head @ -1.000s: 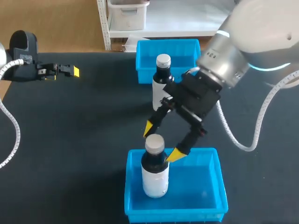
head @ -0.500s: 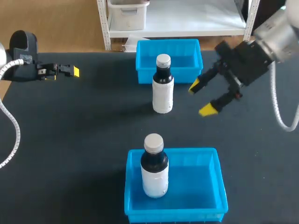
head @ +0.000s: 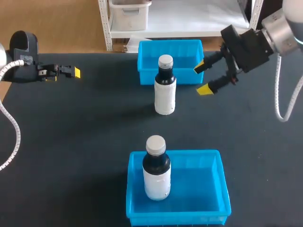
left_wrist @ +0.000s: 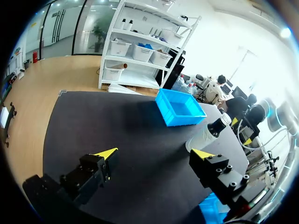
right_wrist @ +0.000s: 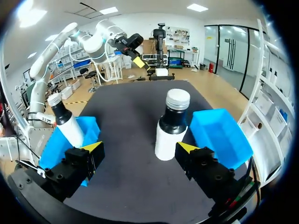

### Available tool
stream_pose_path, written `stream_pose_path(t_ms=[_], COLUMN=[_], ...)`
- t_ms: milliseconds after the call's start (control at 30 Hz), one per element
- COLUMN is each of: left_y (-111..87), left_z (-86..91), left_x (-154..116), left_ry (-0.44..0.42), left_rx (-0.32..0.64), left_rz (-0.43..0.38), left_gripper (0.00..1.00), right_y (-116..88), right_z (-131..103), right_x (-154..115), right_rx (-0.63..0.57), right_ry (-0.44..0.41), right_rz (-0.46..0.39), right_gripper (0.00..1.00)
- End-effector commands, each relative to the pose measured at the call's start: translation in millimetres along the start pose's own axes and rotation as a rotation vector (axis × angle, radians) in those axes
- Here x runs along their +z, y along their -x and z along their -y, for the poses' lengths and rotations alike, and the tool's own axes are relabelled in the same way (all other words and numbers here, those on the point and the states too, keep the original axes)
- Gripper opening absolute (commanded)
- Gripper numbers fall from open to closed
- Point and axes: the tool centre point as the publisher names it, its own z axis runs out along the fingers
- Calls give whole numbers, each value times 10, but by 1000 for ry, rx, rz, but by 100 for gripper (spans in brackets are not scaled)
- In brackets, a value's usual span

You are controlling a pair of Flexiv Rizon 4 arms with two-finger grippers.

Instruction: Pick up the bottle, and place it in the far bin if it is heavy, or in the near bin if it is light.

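Head view: a first bottle (head: 156,177) is set in the near bin (head: 222,184); a second bottle (head: 165,92), beside the wide, empty right gripper (head: 202,79), is left unsorted. Left wrist view: the left gripper (left_wrist: 155,154) is spread wide, empty. Right wrist view: the second bottle is seen just ahead.

Robotics lab, bench-test setup. A matte black table (head: 85,142) is worked by two industrial arms, the left arm (head: 23,71) entering at 10 o'clock and the right arm (head: 284,33) at 2 o'clock, both trailing white ribbed cable hose. The props look staged rather than domestic: a plain blue far bin (head: 147,75) at 12 o'clock, a matching near bin (head: 213,189) at 6 o'clock, and two identical white-capped bottles, the middle bottle (head: 165,94) at table centre and the second bottle (head: 156,177) upright in the near bin.
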Motion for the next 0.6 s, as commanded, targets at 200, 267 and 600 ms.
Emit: stream_pose_path(t_ms=[200, 267, 600], left_y=[0, 0, 0], left_z=[0, 0, 0], left_x=[0, 0, 0], left_ry=[0, 0, 0], left_rx=[0, 0, 0], left_rz=[0, 0, 0], left_gripper=[100, 100, 100], right_y=[99, 130, 282], right_z=[426, 464, 547], right_x=[232, 294, 539], right_rx=[10, 14, 27], right_ry=[27, 21, 21], right_rz=[4, -1, 20], right_gripper=[100, 100, 100])
